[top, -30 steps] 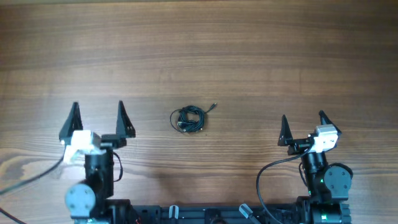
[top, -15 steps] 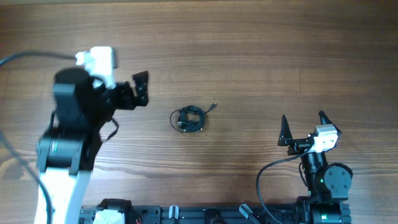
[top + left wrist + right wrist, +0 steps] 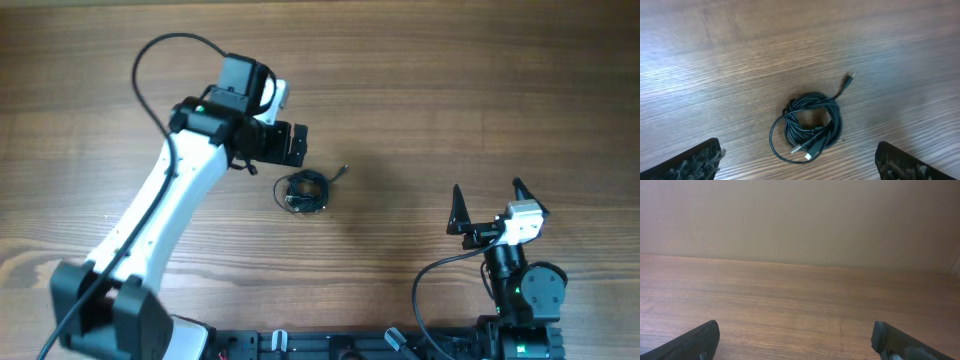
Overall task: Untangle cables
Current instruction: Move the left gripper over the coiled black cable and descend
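Hovering left gripper: we see it at the end of the stretched left arm, just to the far left of the bundle and not touching it.
State of its fingers: spread wide, with nothing held. In the left wrist view the bundle lies on the wood between the two tips.
Place of the cables: thin black cords wound into one small round coil. It lies flat on the table, close to the middle and slightly to the left.
Ends of the coil: one short end goes out to the far right and finishes in a small plug. A light-coloured connector shows at the near edge of the coil.
State of the right gripper: at the near right side, well apart from the cables. Its fingers are spread and hold nothing.
Right wrist view: we see only wood and a pale wall behind it.
Surface of the table: brown wood with a grain running left to right.
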`<state>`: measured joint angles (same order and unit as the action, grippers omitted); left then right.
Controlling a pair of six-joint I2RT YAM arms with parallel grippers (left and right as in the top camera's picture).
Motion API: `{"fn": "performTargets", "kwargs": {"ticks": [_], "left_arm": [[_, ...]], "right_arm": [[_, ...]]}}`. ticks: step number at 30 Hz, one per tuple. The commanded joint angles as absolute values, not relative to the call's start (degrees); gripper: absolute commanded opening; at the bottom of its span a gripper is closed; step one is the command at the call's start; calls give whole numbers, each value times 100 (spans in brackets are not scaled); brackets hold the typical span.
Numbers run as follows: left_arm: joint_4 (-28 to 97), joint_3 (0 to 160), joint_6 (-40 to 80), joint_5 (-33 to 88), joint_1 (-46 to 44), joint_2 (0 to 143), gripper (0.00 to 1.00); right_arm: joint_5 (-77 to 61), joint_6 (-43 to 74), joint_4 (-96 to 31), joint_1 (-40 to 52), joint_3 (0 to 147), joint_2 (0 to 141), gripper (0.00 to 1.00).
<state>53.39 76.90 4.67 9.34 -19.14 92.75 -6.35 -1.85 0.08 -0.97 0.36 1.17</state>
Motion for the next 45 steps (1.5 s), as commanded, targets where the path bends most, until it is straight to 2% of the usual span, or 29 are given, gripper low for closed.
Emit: {"fn": "performTargets", "kwargs": {"ticks": [1,5,6,9,10,16,19,22,25,33,34,35,36,40,42,45], "left_arm": [[5247,7787,519,1007,-1918,9603,100],[5203,7784,161,1190,-1973,9797,99],[5212,7784,-217,1345,-2023,9821,96],[5188,7784,-1061,1455,-2228,9937,77],[5168,7780,-1409,1455,-2357,10055,73],[5166,7778,-2598,1426,-2777,10718,75],[5006,7778,-3522,854,-2906,11039,67],[4678,7778,-3889,462,-2912,11170,63],[4445,7778,-4202,486,-2915,11257,54],[4370,7769,-4202,598,-2915,11655,52],[4368,7769,-4204,742,-2915,11703,44],[4331,7769,-4202,888,-2915,11719,16],[4287,7769,-4182,932,-2915,11721,4],[4235,7771,-3933,882,-2915,11692,4],[4121,7771,-3262,565,-2908,11611,4],[3979,7900,-1704,-639,-2908,11314,4]], "right_arm": [[-582,-259,34,-126,30,97,100],[-582,-261,34,-126,30,97,100],[-582,-259,34,-126,30,97,100],[-582,-261,34,-126,30,97,100],[-582,-259,34,-126,30,97,100],[-582,-261,34,-126,30,97,100],[-582,-261,34,-126,30,97,100],[-582,-259,34,-126,30,97,100],[-582,-259,36,-126,30,97,100],[-582,-261,34,-126,30,97,100],[-582,-263,34,-126,30,97,100],[-582,-259,34,-126,30,97,100],[-582,-261,34,-126,30,97,100],[-582,-261,34,-126,30,97,100],[-582,-259,34,-126,30,97,100],[-582,-259,34,-126,30,97,100]]}}
